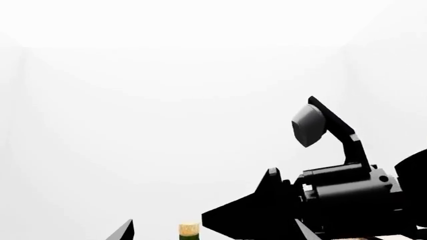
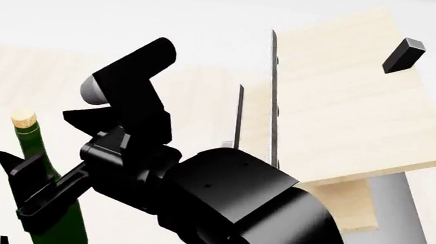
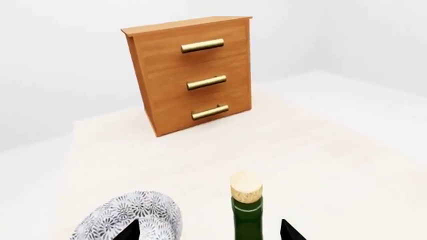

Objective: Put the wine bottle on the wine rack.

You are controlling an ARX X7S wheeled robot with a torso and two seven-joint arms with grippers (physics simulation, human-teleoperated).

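Straddling the bottle (image 3: 247, 220) with right claw (image 3: 210, 231) spread wide, left claw (image 1: 213, 232) likewise wide; could tip it onto bowl (image 3: 130, 217) if closed off-centre.

Right end effector (image 2: 27, 185) raised, fingers spread wide apart; left end effector (image 1: 210, 232) fingertips likewise parted.

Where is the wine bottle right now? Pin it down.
The wine bottle stands upright at the head view's lower left, left of the wine rack; in the right wrist view the patterned bowl sits beside it.
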